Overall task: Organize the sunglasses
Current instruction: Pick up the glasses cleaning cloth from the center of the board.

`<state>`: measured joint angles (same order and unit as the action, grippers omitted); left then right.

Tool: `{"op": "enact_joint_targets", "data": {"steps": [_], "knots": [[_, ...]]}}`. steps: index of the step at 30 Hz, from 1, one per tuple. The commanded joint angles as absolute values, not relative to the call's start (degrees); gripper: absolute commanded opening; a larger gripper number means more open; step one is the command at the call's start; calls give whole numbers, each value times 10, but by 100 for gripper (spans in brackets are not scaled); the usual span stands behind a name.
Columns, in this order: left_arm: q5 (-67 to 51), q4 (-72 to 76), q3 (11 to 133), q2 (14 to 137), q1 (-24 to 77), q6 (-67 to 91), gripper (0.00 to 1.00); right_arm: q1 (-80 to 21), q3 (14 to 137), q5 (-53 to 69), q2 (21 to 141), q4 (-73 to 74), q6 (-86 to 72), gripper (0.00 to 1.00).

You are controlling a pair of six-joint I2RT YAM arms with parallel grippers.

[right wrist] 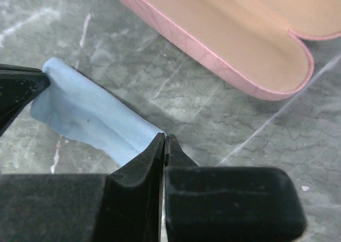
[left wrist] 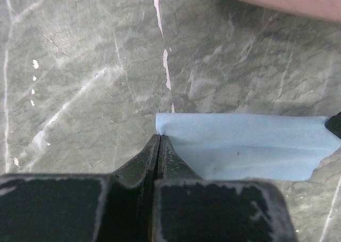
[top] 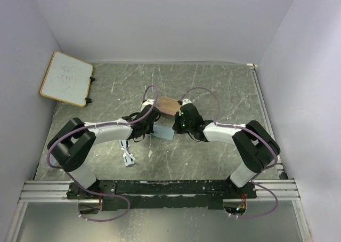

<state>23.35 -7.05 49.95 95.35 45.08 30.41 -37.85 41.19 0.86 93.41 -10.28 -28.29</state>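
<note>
The left hand [left wrist: 160,138] and right hand [right wrist: 164,137], each clamped on one end of the cloth [left wrist: 240,151], should lift evenly, keeping it flat; the sunglasses [top: 127,155] lie near left on the desk [top: 213,87].

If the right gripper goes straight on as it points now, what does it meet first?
The right gripper pinches the blue cloth; beyond it, the table top just below.

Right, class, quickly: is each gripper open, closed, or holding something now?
Left gripper: closed, pinching one corner of the blue cloth.
Right gripper: closed, pinching the cloth's opposite end.
</note>
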Motion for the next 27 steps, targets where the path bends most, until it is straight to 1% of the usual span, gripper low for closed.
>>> {"op": "enact_joint_targets", "data": {"steps": [1, 8, 14, 19, 27], "knots": [[257, -51, 498, 913, 448, 298, 7, -380, 434, -17, 885, -90, -258, 0], [246, -56, 497, 909, 448, 301, 7, -382, 440, -24, 865, -75, -252, 0], [237, -72, 490, 880, 451, 308, 7, -387, 432, -26, 835, -56, -257, 0], [239, -87, 484, 848, 463, 315, 7, -391, 426, -29, 797, -36, -262, 0], [244, -93, 470, 838, 482, 325, 7, -409, 404, -46, 757, -13, -278, 0]]}}
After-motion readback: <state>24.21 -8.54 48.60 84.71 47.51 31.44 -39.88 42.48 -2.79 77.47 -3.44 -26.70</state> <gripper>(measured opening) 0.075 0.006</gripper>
